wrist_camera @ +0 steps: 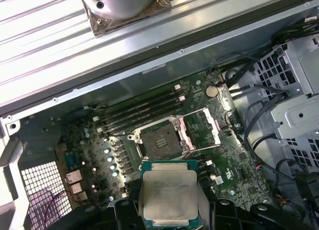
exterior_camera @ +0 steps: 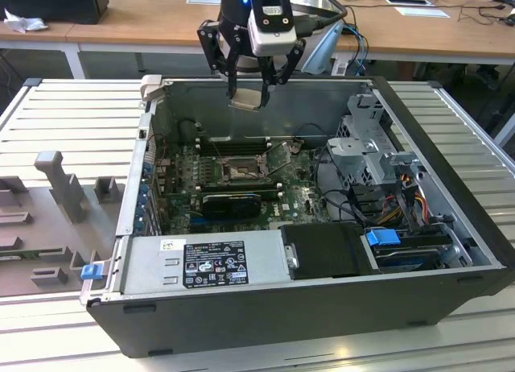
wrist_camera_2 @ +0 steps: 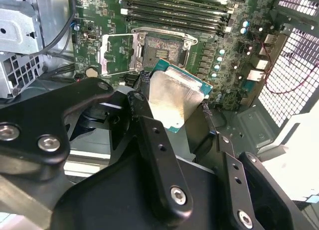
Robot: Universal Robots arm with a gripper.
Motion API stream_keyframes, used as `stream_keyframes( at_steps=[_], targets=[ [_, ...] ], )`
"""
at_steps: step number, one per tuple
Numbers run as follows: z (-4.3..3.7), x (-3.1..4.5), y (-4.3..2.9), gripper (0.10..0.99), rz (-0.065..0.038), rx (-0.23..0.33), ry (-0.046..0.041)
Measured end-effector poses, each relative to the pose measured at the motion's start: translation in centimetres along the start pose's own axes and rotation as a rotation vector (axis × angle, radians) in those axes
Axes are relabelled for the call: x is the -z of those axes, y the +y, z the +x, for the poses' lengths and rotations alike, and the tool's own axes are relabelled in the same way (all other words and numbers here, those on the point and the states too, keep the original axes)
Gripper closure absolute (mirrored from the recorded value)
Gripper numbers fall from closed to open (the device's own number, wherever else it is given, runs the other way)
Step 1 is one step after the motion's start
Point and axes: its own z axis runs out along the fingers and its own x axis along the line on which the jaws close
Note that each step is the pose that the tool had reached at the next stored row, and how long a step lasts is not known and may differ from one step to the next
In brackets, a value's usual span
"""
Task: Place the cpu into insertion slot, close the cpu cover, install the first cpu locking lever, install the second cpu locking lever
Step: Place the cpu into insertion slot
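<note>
Your gripper (exterior_camera: 248,90) is closed on the chip (exterior_camera: 245,100), pinching its edges, high above the open case (exterior_camera: 322,98). In the exterior view the socket (exterior_camera: 241,172) sits at six o'clock from the chip, well apart, with the cover (wrist_camera: 185,135) swung open beside it.

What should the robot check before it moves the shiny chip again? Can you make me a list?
1. The gripper holds the cpu: ok, shut on its edges.
2. The insertion slot is empty: ok, bare pins show.
3. The cpu cover is open: ok, swung aside.
4. The cpu is down at the slot: not ok, it hangs high above the computer case.
5. The cpu is turned the right way for the slot: cannot tell.
</note>
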Motion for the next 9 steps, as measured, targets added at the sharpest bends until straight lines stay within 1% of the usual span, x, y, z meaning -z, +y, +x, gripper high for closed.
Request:
stream_keyframes(
  at_steps=[4,6,9],
  targets=[
    [0.0,-0.08,-0.01,0.557,-0.001,-0.063,-0.0057],
    [0.0,-0.14,-0.01,0.557,-0.002,-0.107,-0.0097],
    [0.0,-0.19,-0.02,0.557,-0.003,-0.144,-0.0129]
  ],
)
